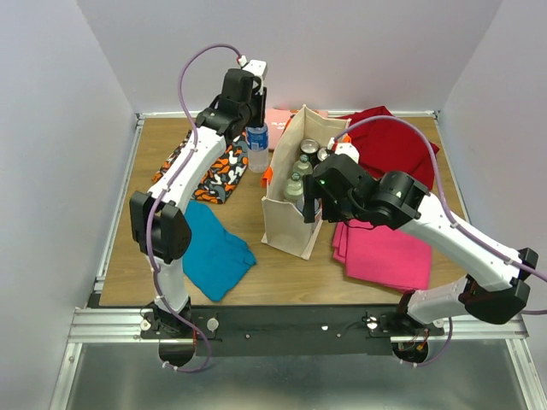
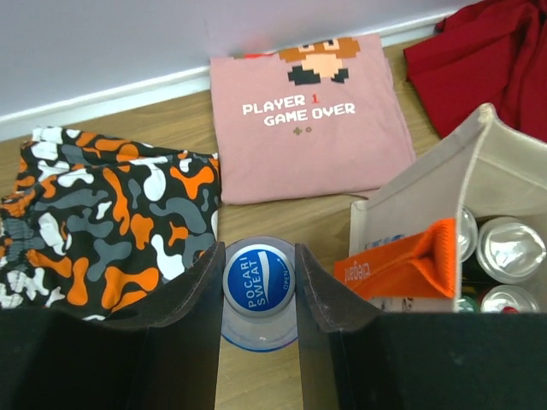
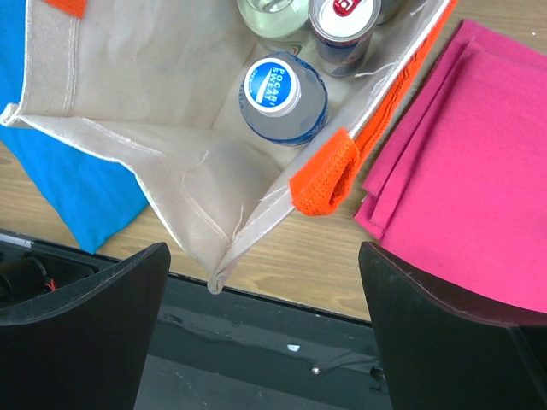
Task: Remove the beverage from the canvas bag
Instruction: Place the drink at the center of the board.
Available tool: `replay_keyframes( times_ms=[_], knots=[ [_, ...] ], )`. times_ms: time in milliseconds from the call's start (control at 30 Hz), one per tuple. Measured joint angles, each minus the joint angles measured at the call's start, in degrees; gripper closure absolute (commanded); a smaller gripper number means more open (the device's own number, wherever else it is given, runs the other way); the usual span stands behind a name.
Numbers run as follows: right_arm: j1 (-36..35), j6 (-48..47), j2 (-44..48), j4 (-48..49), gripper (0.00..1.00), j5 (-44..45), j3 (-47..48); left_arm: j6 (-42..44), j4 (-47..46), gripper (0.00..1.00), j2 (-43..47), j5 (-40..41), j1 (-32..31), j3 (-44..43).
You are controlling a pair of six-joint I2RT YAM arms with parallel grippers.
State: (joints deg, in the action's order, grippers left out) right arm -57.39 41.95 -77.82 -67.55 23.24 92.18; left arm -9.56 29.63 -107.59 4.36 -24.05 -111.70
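Your left gripper [image 2: 258, 260] pinches the bottle [image 2: 259, 280] near its cap, outside the canvas bag [image 2: 427, 192] just to the gripper's right. The bottle looks full, so it is heavy and slippery; maybe it touches the table [image 2: 282, 218]. The patchy cloth [image 2: 111, 205] lies left. Your right gripper [image 3: 263, 260] is spread wide over the bag.

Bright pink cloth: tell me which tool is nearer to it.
Right. The right tool hovers over the bag, beside the bright pink cloth; the left tool holds a bottle on the bag's other side.
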Motion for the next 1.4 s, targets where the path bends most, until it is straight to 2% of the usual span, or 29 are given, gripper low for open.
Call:
replay_keyframes(
  times_ms=[467,900,1000,1033,1067,1367,1400],
  knots=[
    [0.0,0.7,-1.7,-2.1,0.00,0.3,1.5,0.0,-8.1,1.00,-6.8,-1.4,1.4,2.9],
    [0.0,1.3,-1.1,-2.0,0.00,0.5,0.9,2.5,-13.0,1.00,-8.2,0.3,1.6,5.2],
    [0.0,1.4,-1.1,-2.0,0.00,0.5,0.7,2.8,-13.6,0.74,-8.3,0.6,1.6,5.4],
    [0.0,1.4,-1.1,-2.0,0.00,0.5,0.6,2.8,-13.9,0.56,-8.3,0.6,1.6,5.5],
    [0.0,1.4,-1.1,-2.0,0.00,0.5,0.5,2.8,-14.3,0.47,-8.3,0.7,1.6,5.8],
    [0.0,1.3,-1.0,-1.9,0.00,0.5,0.2,2.6,-17.0,0.21,-7.9,1.7,1.6,9.7],
    [0.0,1.3,-0.9,-1.9,0.00,0.5,0.1,2.6,-17.0,0.14,-7.8,1.7,1.6,10.1]
  ],
)
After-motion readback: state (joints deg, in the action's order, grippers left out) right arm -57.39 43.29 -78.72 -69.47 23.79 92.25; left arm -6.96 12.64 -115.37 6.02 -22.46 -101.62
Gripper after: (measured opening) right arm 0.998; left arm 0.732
